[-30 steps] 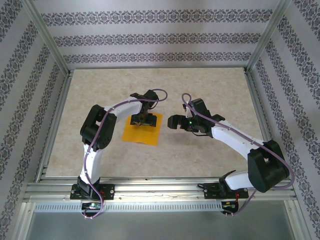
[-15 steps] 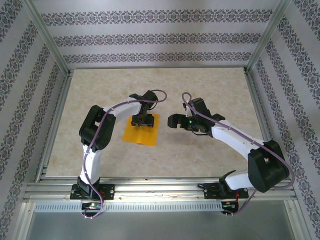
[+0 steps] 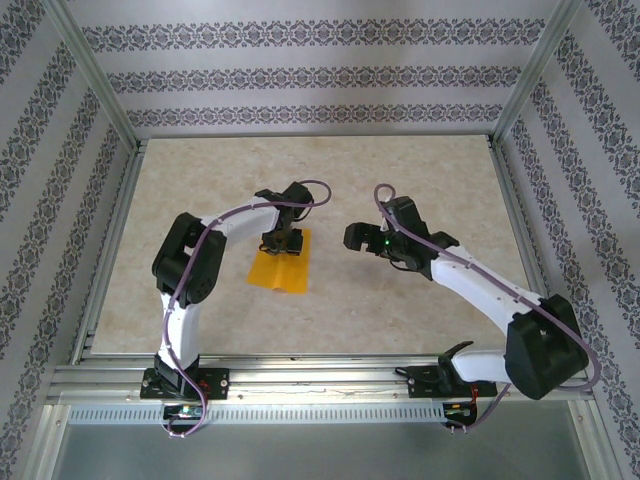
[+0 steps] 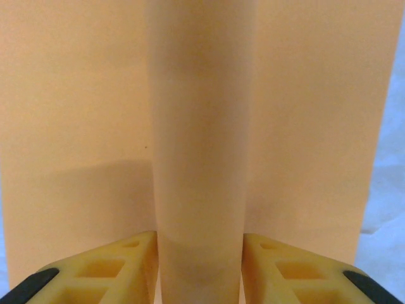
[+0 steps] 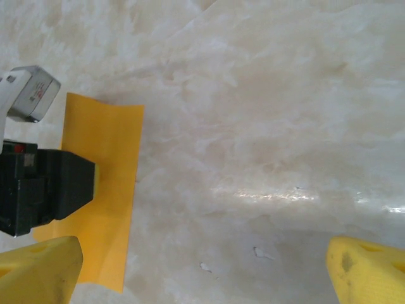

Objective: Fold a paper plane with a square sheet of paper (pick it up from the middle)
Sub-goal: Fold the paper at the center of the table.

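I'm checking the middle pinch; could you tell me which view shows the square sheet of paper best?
The left wrist view: the square sheet of paper humps into a ridge between the fingers of the left gripper. The top external view gives its outline on the table, partly covered; the right wrist view shows one side strip.

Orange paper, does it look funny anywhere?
Yes. The square sheet of paper isn't lying flat. Its middle humps up in a rounded ridge, squeezed from both sides by the left gripper. No tear shows.
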You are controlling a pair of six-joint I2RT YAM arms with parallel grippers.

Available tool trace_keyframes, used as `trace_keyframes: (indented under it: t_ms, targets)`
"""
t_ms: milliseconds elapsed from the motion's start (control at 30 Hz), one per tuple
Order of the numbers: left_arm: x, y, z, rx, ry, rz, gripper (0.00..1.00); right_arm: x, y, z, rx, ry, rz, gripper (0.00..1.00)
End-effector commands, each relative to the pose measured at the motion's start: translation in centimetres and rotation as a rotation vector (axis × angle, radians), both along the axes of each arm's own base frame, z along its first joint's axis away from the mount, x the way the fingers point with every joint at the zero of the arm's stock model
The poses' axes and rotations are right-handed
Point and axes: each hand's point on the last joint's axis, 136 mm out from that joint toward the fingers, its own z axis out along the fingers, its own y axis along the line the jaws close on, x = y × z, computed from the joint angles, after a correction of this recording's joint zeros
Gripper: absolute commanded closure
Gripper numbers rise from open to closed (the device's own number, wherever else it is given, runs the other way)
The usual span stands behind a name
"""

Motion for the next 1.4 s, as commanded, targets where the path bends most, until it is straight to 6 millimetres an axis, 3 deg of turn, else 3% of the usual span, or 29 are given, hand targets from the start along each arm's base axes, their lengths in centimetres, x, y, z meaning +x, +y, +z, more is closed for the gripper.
trace_keyframes:
  t_ms: [0,200,400,600,967,1133,1367]
  targets:
    - [0.3,-0.9,2.3,-0.063,-0.053,0.009,0.62,0.1,-2.4,-0.1,-0.025,-0.017,-0.107,0.02]
    - [0.5,-1.5,4.1,-0.117,-0.085,0.022,0.64,0.0,-4.7,-0.1,0.022,-0.022,-0.209,0.02]
    - [0.3,-3.4,6.3,-0.252,-0.102,0.024,0.65,0.0,-5.6,-0.3,0.076,-0.011,-0.234,0.02]
    - [0.2,-6.4,8.2,-0.426,-0.069,0.014,0.64,0.2,-5.9,-0.3,0.099,0.005,-0.25,0.02]
    - [-0.1,-10.1,11.1,-0.712,-0.044,0.015,0.63,0.3,-5.7,0.7,0.185,-0.012,-0.216,0.02]
    - [-0.3,-10.7,11.1,-0.819,-0.041,0.064,0.63,0.1,-4.2,1.8,0.259,-0.031,-0.134,0.02]
    - [-1.0,-10.0,7.4,-0.785,0.0,0.11,0.62,-0.1,-1.5,2.2,0.341,-0.014,-0.003,0.02]
